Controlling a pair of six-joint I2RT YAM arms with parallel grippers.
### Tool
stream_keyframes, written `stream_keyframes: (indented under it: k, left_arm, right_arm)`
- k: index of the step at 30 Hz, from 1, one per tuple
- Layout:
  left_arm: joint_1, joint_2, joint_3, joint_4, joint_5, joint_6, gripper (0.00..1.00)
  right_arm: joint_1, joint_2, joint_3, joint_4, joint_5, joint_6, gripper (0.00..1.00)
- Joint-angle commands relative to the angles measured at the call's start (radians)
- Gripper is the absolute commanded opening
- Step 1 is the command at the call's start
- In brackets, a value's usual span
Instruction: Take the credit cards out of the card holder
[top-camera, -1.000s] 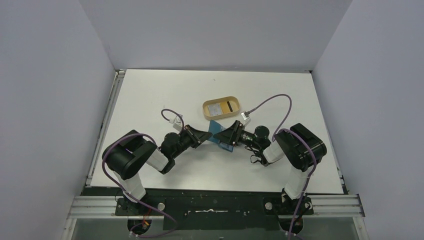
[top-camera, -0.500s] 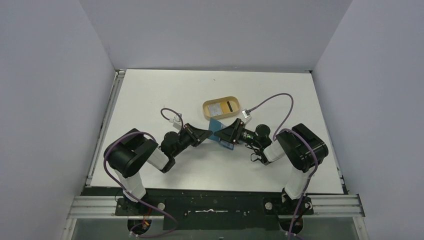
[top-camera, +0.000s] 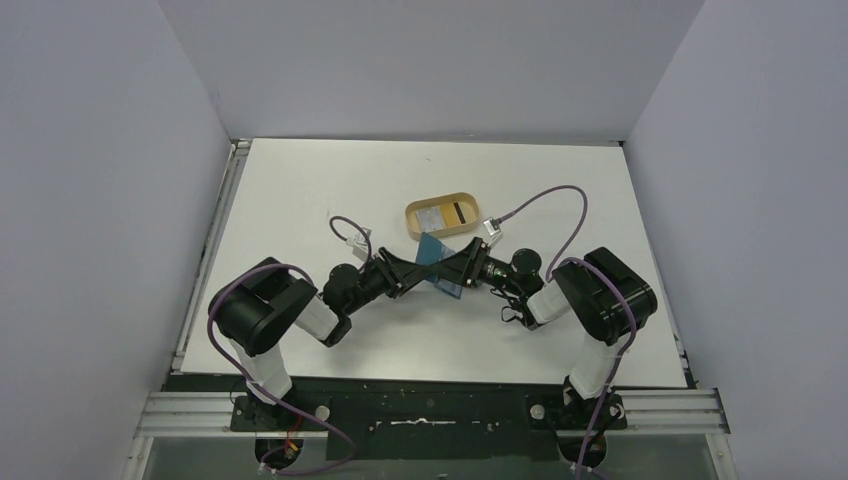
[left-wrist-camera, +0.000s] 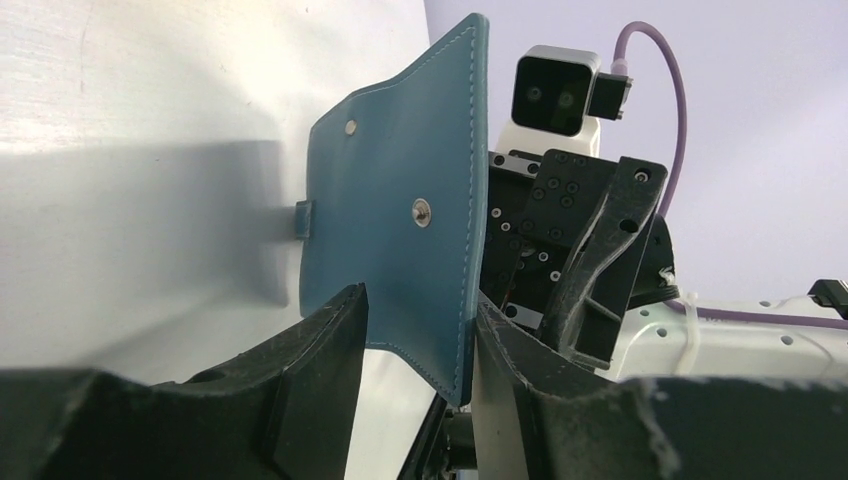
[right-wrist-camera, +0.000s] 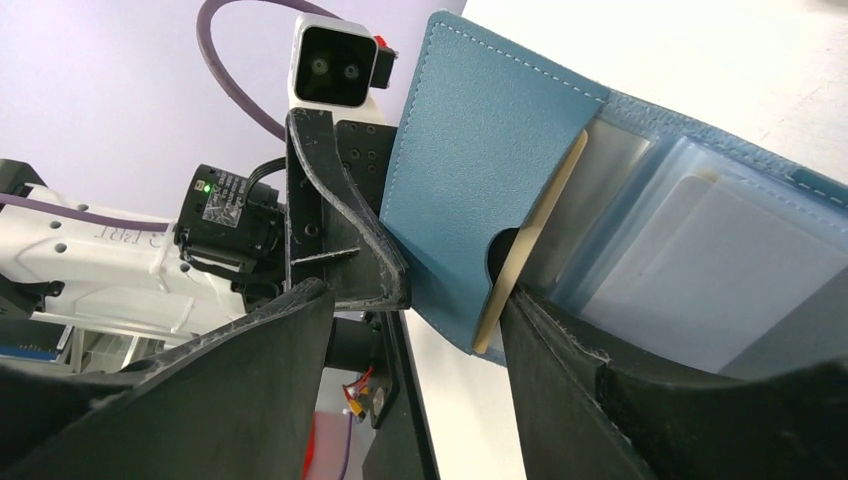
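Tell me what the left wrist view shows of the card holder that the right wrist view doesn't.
Left wrist only: the card holder's outer teal face, with two snap studs and a tab. Right wrist only: its inside, pale clear slots and a tan card edge in the pocket. Both: the holder between the left gripper and right gripper.

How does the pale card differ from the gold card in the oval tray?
The pale card is whitish; the gold card bears a dark stripe. The pale card lies toward the left end of the tray, the gold card toward the right end. Both lie flat inside it.
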Motion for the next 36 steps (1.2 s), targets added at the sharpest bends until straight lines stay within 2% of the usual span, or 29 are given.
stream_keyframes:
  k: [1, 13, 19, 26, 30, 36]
  left_arm:
    - [0.017, 0.012, -0.023, 0.057, 0.033, -0.003, 0.37]
    - [0.14, 0.01, -0.063, 0.057, 0.106, -0.001, 0.38]
    - [0.141, 0.029, -0.035, 0.055, 0.109, -0.006, 0.38]
    - [0.141, 0.037, -0.022, 0.055, 0.116, -0.004, 0.38]
    - [0.136, 0.048, -0.023, 0.054, 0.121, -0.009, 0.37]
    - [0.115, 0.053, -0.046, 0.037, 0.117, 0.002, 0.35]
  right_arm:
    - [-0.014, -0.027, 0.003, 0.123, 0.013, -0.019, 0.61]
    - [-0.036, -0.012, -0.03, 0.121, 0.002, -0.036, 0.52]
    - [-0.036, 0.026, -0.029, 0.121, -0.009, -0.043, 0.38]
    - [-0.034, 0.052, -0.044, 0.121, -0.024, -0.058, 0.38]
    - [-0.033, 0.07, -0.049, 0.12, -0.02, -0.076, 0.43]
    - [-0.031, 0.117, -0.023, 0.121, 0.004, -0.092, 0.43]
